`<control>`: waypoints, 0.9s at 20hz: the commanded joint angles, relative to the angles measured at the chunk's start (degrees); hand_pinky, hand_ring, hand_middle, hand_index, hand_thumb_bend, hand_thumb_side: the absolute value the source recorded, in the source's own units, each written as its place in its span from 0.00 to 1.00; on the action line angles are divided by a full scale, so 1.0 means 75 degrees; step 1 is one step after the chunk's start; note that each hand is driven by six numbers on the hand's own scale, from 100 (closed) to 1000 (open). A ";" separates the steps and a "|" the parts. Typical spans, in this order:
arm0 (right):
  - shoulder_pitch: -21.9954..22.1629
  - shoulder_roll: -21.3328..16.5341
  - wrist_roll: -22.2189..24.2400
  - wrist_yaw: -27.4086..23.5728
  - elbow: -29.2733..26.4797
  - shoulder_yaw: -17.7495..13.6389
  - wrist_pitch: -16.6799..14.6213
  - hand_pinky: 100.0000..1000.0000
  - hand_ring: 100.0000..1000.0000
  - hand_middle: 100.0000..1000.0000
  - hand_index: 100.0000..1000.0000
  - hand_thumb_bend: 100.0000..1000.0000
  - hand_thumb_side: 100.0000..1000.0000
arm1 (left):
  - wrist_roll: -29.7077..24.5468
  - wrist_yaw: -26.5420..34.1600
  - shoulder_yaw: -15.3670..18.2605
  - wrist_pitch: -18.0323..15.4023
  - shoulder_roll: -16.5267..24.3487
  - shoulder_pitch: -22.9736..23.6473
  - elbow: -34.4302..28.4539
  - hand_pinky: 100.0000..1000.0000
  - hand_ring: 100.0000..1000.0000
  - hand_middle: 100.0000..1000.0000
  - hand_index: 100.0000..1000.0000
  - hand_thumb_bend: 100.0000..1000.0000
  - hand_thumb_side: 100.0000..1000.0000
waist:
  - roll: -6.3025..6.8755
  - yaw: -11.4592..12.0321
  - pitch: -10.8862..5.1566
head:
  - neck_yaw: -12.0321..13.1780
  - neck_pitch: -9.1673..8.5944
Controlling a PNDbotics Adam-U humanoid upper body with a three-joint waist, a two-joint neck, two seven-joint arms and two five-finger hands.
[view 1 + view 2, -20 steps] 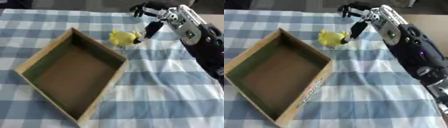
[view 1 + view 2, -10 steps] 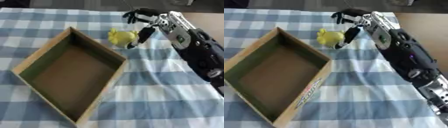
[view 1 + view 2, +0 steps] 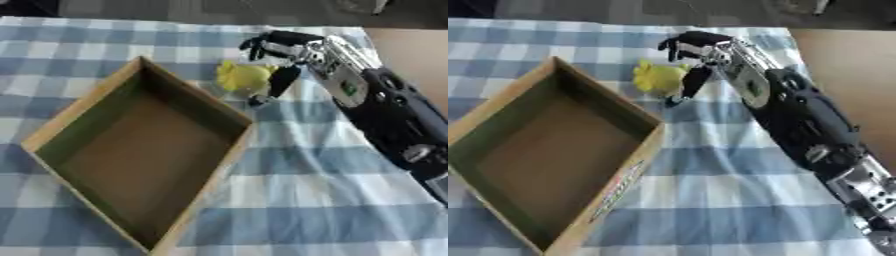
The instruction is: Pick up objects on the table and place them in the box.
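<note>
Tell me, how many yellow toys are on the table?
1. The yellow toy sits on the checked cloth just past the box, with the right hand reaching over it. The box looks empty.

The table (image 3: 332, 215) is covered by a blue-and-white checked cloth (image 3: 306, 190), which shows some wrinkles near the middle. An open cardboard box (image 3: 144, 155) lies on the cloth toward the left side, set askew, with one corner pointing to the far edge and another to the near edge; its inside is bare. A small yellow object (image 3: 243, 77) rests on the cloth just beyond the box's far right wall, near the table's far edge. At the far right corner bare brown tabletop (image 3: 842, 65) shows beside the cloth.
</note>
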 commanded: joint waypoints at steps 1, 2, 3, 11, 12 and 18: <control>-0.0153 -0.0089 -0.0001 0.0264 0.0086 -0.0015 0.0008 0.83 0.81 0.71 0.92 0.52 0.27 | -0.0033 0.0008 -0.0021 -0.0010 0.0062 -0.0059 -0.0134 0.56 0.50 0.48 0.88 0.00 0.79 | 0.0019 0.0029 -0.0119 | -0.0044 -0.0097; -0.0166 -0.0084 -0.0008 0.0329 0.0104 -0.0001 0.0009 0.82 0.81 0.68 0.90 0.48 0.29 | -0.0036 0.0009 -0.0023 -0.0010 0.0064 -0.0059 -0.0134 0.56 0.50 0.48 0.88 0.00 0.79 | 0.0017 0.0033 -0.0112 | -0.0049 -0.0090; -0.0177 -0.0076 -0.0013 0.0381 0.0114 0.0012 0.0006 0.82 0.80 0.68 0.89 0.47 0.29 | -0.0040 0.0010 -0.0025 -0.0010 0.0064 -0.0060 -0.0134 0.56 0.50 0.48 0.88 0.00 0.79 | 0.0016 0.0036 -0.0108 | -0.0053 -0.0080; -0.0174 -0.0029 0.0138 0.0562 0.0130 0.0098 -0.0142 0.80 0.78 0.54 0.77 0.24 0.29 | -0.0056 0.0018 -0.0031 -0.0006 0.0064 -0.0063 -0.0134 0.56 0.50 0.48 0.88 0.00 0.79 | 0.0003 0.0061 -0.0102 | -0.0070 -0.0024; -0.0174 -0.0018 0.0144 0.0528 0.0124 0.0099 -0.0148 0.80 0.77 0.52 0.76 0.20 0.29 | -0.0059 0.0017 -0.0032 -0.0004 0.0063 -0.0061 -0.0134 0.56 0.50 0.48 0.88 0.00 0.79 | 0.0003 0.0059 -0.0105 | -0.0066 -0.0015; -0.0243 -0.0074 0.0252 0.0104 -0.0184 0.0122 -0.0074 0.78 0.73 0.45 0.69 0.11 0.29 | -0.0064 0.0017 -0.0023 0.0000 0.0067 -0.0045 -0.0134 0.56 0.50 0.48 0.88 0.00 0.80 | 0.0007 0.0008 -0.0150 | -0.0025 0.0070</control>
